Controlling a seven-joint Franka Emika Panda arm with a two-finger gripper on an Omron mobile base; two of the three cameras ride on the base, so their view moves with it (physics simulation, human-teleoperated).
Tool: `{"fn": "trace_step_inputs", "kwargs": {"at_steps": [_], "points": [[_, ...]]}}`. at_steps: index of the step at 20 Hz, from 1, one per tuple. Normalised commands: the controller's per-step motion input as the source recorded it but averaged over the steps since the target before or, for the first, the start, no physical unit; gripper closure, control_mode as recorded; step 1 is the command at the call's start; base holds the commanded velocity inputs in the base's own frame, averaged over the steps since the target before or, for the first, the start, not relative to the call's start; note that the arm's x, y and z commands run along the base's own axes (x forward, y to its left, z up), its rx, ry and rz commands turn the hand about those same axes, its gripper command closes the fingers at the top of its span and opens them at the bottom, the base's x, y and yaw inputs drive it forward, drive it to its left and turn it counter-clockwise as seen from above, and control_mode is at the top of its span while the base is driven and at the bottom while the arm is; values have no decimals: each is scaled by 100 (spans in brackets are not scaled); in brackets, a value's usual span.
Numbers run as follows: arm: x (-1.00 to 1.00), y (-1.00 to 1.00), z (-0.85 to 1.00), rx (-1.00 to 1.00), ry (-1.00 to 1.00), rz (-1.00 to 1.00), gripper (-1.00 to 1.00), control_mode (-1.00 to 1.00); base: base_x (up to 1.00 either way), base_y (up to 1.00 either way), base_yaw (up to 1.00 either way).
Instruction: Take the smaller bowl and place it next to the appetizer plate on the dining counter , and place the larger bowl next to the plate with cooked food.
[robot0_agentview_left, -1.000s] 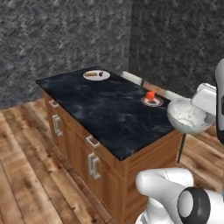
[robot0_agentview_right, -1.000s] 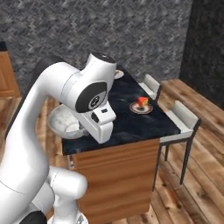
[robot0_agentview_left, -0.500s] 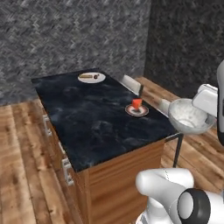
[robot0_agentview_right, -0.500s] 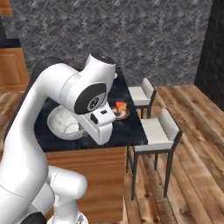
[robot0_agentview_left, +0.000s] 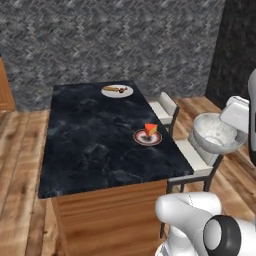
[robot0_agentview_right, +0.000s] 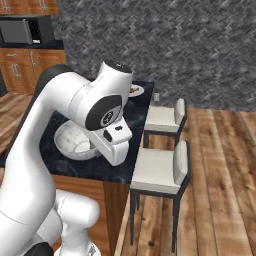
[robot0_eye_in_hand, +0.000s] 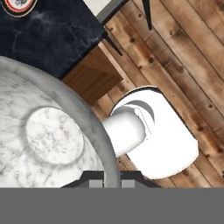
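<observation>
My gripper (robot0_agentview_left: 230, 131) is shut on the rim of the larger bowl (robot0_agentview_left: 215, 134), a wide, deep, grey-white marbled bowl held in the air off the right side of the dining counter (robot0_agentview_left: 90, 150). In the hand view the larger bowl (robot0_eye_in_hand: 48, 140) spreads to the left, with its rim pinched at my gripper (robot0_eye_in_hand: 111, 183). The appetizer plate (robot0_agentview_left: 147, 137) with its orange wedge lies near the counter's right edge, left of the bowl. Far back lies the plate with cooked food (robot0_agentview_left: 117, 90). In the right base view the larger bowl (robot0_agentview_right: 74, 141) hangs beside my hand. The smaller bowl is out of view.
Two white-seated chairs (robot0_agentview_left: 166, 106) (robot0_agentview_left: 199, 159) stand along the counter's right side, the nearer one under the bowl; the right base view shows them too (robot0_agentview_right: 159, 169). Wooden floor surrounds the counter. A microwave (robot0_agentview_right: 22, 30) and wooden cabinets stand far left.
The whole scene has shifted in both base views: the base has driven and turned around the counter's end. The bowl stays gripped at the same place beside the arm.
</observation>
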Motion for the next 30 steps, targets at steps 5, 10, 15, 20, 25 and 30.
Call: {"fn": "trace_step_inputs", "kwargs": {"at_steps": [5, 10, 15, 20, 25, 30], "points": [[0, 0, 0, 0, 0, 0, 100, 100, 0, -33, 25], [0, 0, 0, 0, 0, 0, 100, 100, 0, 0, 0], [0, 0, 0, 0, 0, 0, 100, 100, 1, 0, 0], [51, 31, -7, -1, 10, 0, 100, -100, 4, 8, 0], [100, 64, -60, 0, 17, 0, 100, -100, 0, 0, 0], [100, 32, -76, 0, 5, -6, 100, -100, 0, 0, 0]]}}
